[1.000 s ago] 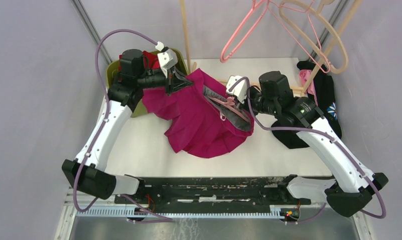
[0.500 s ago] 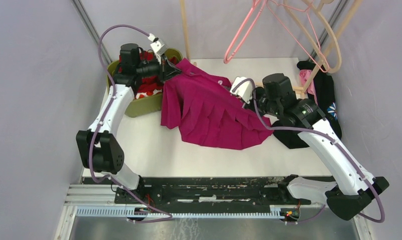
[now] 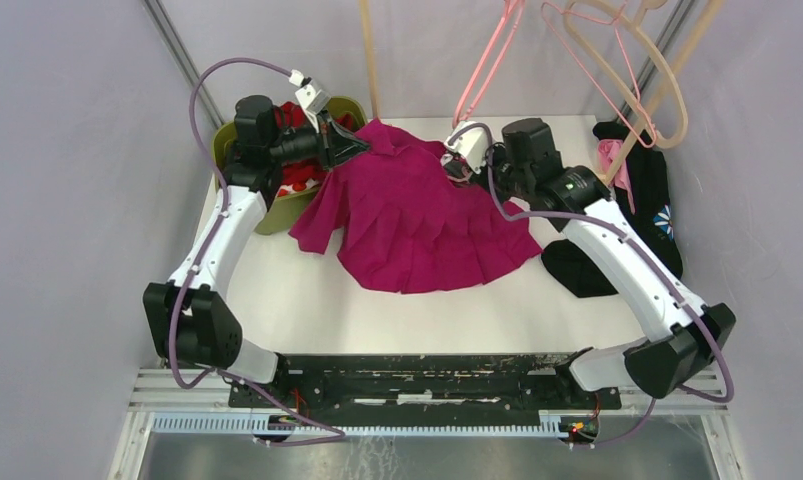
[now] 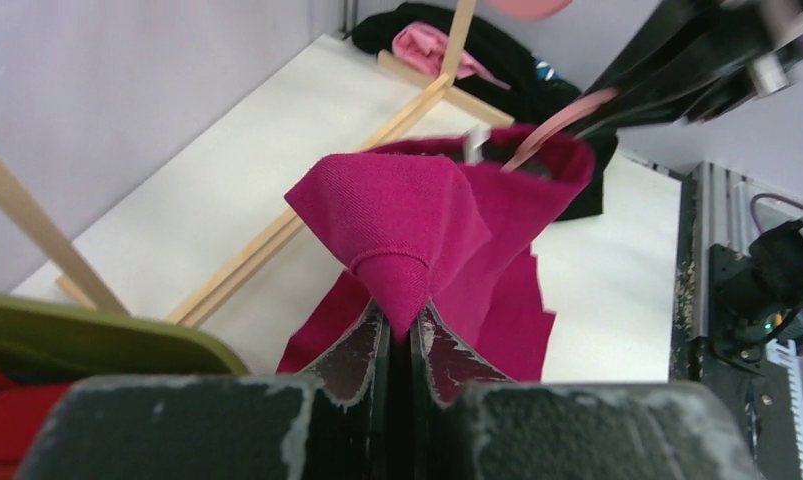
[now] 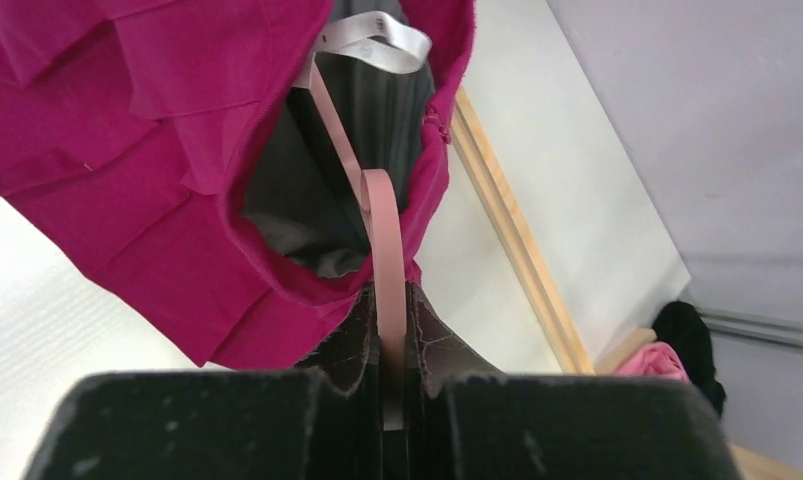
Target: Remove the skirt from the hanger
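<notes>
Nearest us, the white surface point(image 3: 307, 290) offers open room. Across it trails the hem of the pleated magenta fabric skirt point(image 3: 417, 225), waistband lifted between both arms. We judge the separating step under way: the left hand point(image 4: 402, 335) pinches a waistband fold, and the right hand point(image 5: 387, 330) is closed on the thin pink plastic hanger point(image 5: 382, 215) inside it. Next, draw them apart, minding the olive-green bin point(image 3: 277, 215) far left and the wooden rack post point(image 3: 369, 60) beyond.

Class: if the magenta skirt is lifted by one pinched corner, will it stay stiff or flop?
Likely floppy: the skirt bunches at the left gripper and drapes in folds. Probably light: one small pinch lifts that edge.
</notes>
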Motion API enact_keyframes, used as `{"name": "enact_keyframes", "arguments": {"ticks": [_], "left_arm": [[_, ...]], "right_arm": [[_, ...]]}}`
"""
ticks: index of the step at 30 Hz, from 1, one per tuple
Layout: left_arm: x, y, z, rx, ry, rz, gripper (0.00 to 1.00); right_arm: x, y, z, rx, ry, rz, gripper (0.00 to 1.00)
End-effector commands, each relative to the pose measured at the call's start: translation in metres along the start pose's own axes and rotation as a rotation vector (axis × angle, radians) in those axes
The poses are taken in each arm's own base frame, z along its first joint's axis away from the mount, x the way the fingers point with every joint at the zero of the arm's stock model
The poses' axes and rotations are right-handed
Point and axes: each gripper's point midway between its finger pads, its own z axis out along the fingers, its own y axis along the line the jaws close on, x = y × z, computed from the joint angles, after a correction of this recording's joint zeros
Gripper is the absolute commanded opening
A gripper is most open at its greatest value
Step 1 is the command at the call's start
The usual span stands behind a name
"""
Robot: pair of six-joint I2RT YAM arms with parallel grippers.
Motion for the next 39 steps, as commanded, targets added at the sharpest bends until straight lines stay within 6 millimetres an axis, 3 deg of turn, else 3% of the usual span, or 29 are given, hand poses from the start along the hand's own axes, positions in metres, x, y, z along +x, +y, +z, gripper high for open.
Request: {"name": "enact_keyframes", "arguments": {"ticks": [1,3,5,11,14,18,21,24,28,34,36,39], "left_arm": [[-0.091,-0.054,-0.013,0.085,-0.152,0.159,0.03],[-0.091,-0.063,-0.019,0.092,-0.140,0.177,0.03],[-0.078,-0.069,-0.024,0.083,-0.101,0.194,0.03],[0.003,-0.055,-0.035,-0.022,0.057,0.176,0.03],[0.033,-0.056,-0.041,-0.048,0.103,0.158,0.03],[0.068,-0.034,-0.050,-0.154,0.185,0.168,0.03],[0.081,-0.010,-0.053,-0.209,0.219,0.161,0.03],[0.073,0.020,-0.056,-0.257,0.201,0.134,0.03],[0.023,0.048,-0.053,-0.249,0.116,0.147,0.03],[-0.052,0.056,-0.036,-0.174,-0.022,0.202,0.03],[-0.061,0.053,-0.032,-0.132,-0.048,0.195,0.03],[-0.053,0.056,-0.030,-0.124,-0.035,0.196,0.03]], "right_arm": [[-0.036,-0.023,0.005,0.074,-0.113,0.052,0.01],[-0.034,-0.024,0.008,0.081,-0.103,0.047,0.01],[-0.030,-0.027,0.005,0.100,-0.088,0.031,0.01],[-0.022,-0.042,-0.016,0.165,-0.084,0.018,0.01],[-0.021,-0.050,-0.024,0.195,-0.091,0.016,0.01],[-0.025,-0.053,-0.032,0.198,-0.108,0.010,0.01],[-0.027,-0.052,-0.039,0.194,-0.118,-0.001,0.01],[-0.025,-0.049,-0.048,0.190,-0.125,-0.019,0.01],[-0.015,-0.038,-0.056,0.167,-0.128,-0.024,0.01],[-0.009,-0.023,-0.051,0.109,-0.126,0.000,0.01],[-0.011,-0.024,-0.049,0.108,-0.128,0.007,0.01],[-0.009,-0.025,-0.051,0.120,-0.120,-0.007,0.01]]}}
